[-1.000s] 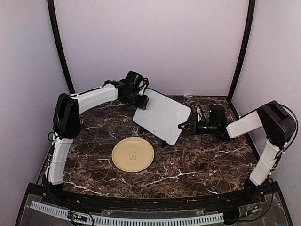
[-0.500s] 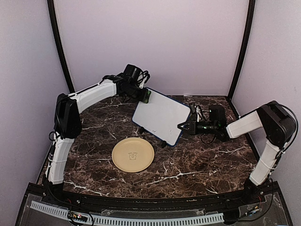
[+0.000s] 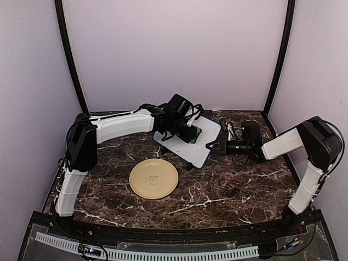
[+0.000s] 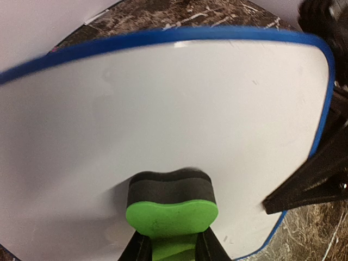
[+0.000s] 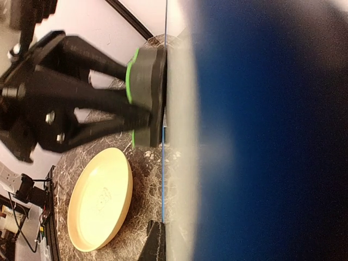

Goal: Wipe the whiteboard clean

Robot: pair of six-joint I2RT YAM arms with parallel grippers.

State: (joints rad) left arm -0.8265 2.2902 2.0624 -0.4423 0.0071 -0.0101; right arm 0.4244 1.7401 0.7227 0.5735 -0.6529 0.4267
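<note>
Whiteboard (image 3: 200, 151) stands tilted on the marble surface (image 3: 217, 190), centre of the top view. We judge it light, stiff and slick, best held by its blue frame. Our right hand (image 3: 213, 145) clamps that right edge, and our left hand (image 3: 191, 134) presses a gripped green eraser (image 4: 171, 209) against its face.

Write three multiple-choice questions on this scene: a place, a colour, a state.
1. The plate lies: A) on the table, nearer the arm bases than the whiteboard; B) atop the whiteboard; C) against the wall.
2. The whiteboard's frame is: A) red; B) blue; C) yellow.
3. The eraser is: A) on the plate; B) on the table; C) held by the left end effector against the whiteboard.
Answers: 1 A, per the top view; 2 B, per the left wrist view; 3 C, contact in the right wrist view.
</note>
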